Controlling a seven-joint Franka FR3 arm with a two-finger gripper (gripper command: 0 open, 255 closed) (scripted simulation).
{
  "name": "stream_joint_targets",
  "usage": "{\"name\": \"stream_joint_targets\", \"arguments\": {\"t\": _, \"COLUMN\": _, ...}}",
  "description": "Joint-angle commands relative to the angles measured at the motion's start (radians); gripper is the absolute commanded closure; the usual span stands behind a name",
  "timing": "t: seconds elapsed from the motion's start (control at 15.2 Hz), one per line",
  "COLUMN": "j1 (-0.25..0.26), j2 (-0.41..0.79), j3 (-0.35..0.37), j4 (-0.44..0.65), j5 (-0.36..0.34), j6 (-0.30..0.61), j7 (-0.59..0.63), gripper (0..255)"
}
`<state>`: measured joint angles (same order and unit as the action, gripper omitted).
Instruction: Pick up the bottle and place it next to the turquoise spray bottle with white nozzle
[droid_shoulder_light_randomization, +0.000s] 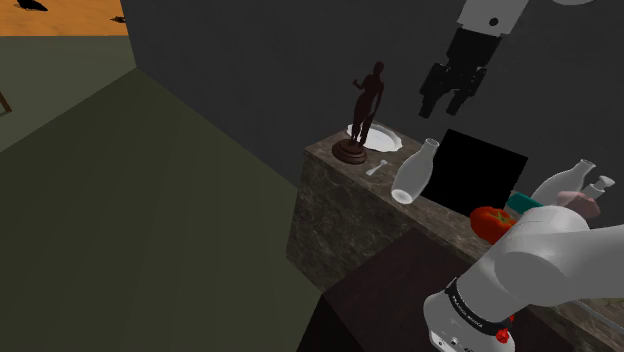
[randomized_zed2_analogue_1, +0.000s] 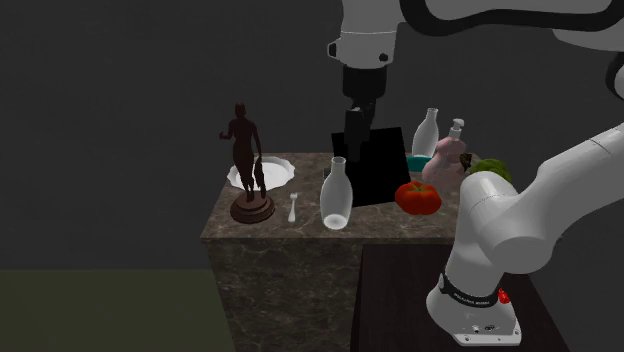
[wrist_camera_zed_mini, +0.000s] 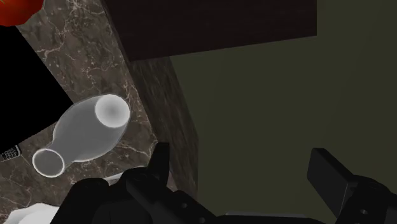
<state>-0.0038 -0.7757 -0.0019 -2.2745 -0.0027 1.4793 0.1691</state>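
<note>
Your gripper (droid_shoulder_light_randomization: 447, 104) hung wide open and empty at the shoulder view's upper right, above the stone counter (droid_shoulder_light_randomization: 330, 210). The clear bottle (droid_shoulder_light_randomization: 415, 172) stood upright right of centre. A black box (droid_shoulder_light_randomization: 485, 170) and a red fruit (droid_shoulder_light_randomization: 490, 222) stood between it and the teal item (droid_shoulder_light_randomization: 522, 203). A dark statue (droid_shoulder_light_randomization: 368, 110) stood up-left.

Air above the clear bottle (droid_shoulder_light_randomization: 415, 172) is free, with the black block (droid_shoulder_light_randomization: 485, 170) just beside it and the statue (droid_shoulder_light_randomization: 368, 105) near
</note>
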Motion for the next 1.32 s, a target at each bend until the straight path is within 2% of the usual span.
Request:
{"name": "stream_joint_targets", "arguments": {"t": 0.0, "j1": 0.000, "j2": 0.000, "j3": 0.000, "j4": 0.000, "j5": 0.000, "j6": 0.000, "j7": 0.000, "gripper": 0}}
{"name": "stream_joint_targets", "arguments": {"t": 0.66, "j1": -0.067, "j2": 0.016, "j3": -0.197, "j4": -0.175, "j5": -0.135, "j6": 0.241, "j7": -0.200, "gripper": 0}}
{"name": "stream_joint_targets", "arguments": {"t": 1.25, "j1": -0.113, "j2": 0.165, "j3": -0.397, "j4": -0.219, "j5": -0.220, "j6": 0.491, "j7": -0.382, "gripper": 0}}
